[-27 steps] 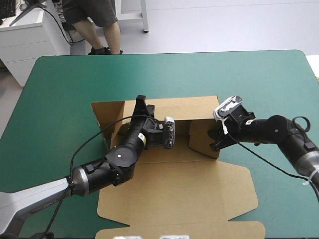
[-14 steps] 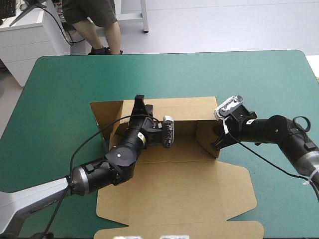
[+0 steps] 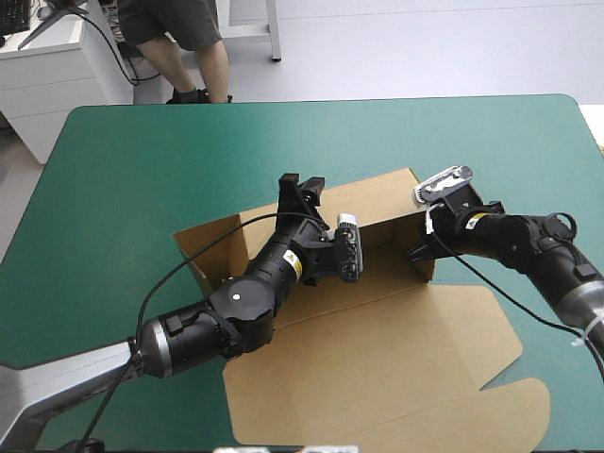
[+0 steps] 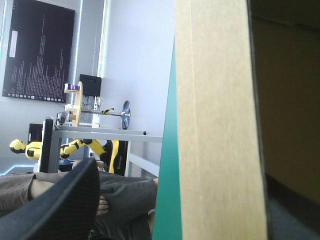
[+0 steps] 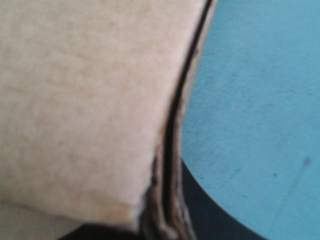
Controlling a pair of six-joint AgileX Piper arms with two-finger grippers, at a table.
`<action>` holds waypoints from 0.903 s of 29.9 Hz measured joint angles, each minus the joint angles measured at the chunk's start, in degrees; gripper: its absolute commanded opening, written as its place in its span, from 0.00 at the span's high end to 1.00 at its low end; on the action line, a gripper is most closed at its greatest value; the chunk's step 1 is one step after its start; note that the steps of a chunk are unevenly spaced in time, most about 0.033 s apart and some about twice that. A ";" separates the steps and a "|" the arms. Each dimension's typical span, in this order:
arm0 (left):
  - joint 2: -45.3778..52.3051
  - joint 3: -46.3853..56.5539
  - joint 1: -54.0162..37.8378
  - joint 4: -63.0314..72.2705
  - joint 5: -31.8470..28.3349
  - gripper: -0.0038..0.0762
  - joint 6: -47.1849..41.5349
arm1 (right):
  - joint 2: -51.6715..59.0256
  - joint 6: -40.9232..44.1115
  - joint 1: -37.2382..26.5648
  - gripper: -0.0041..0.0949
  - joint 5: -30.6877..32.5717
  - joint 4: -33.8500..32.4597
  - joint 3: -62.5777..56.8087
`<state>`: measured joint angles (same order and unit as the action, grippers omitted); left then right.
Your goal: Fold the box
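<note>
The brown box (image 3: 377,349) lies skewed on the teal-green cover (image 3: 142,170), its far wall raised and its wide lid flat toward the near edge. My left gripper (image 3: 302,192) stands at the top of the far wall. In the left wrist view the wall's edge (image 4: 215,125) runs between its spread black fingers (image 4: 65,205), so it is open. My right gripper (image 3: 422,253) sits at the right side wall's near corner. Up close, its finger (image 5: 210,210) presses on the doubled board (image 5: 85,100): shut on the box.
A loose side flap (image 3: 203,241) sticks out at the box's left end. The lid's rounded tab (image 3: 514,415) reaches close to the table's near right edge. Bare cover (image 5: 260,100) lies beside the right gripper and along the far half of the table.
The box has swung round, its right end going toward the far edge and the lid sliding right. My left gripper let go and opened; my right gripper closed on the side wall.
</note>
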<state>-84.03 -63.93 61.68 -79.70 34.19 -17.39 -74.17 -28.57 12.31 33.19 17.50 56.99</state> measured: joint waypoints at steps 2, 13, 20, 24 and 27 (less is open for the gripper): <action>0.00 -0.57 0.95 0.00 1.02 0.29 -0.12 | 0.00 7.59 0.00 0.97 -0.81 -6.90 0.84; 0.77 -0.94 6.31 0.23 7.61 0.90 0.82 | 0.00 26.31 0.00 0.98 -1.60 -20.97 1.13; 1.11 -1.33 7.06 4.57 6.75 0.93 9.10 | 0.00 26.53 0.00 0.98 -0.88 -19.77 1.18; 1.11 -5.09 7.06 23.99 6.83 0.93 23.84 | 0.00 26.59 0.00 0.98 -0.65 -19.67 1.18; 1.11 -10.23 7.06 38.94 9.82 0.93 34.86 | 0.00 26.73 0.00 0.98 -0.65 -19.67 1.18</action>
<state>-82.92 -74.16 68.75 -40.76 44.01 17.46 -74.17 -1.85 12.31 32.53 -2.17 58.17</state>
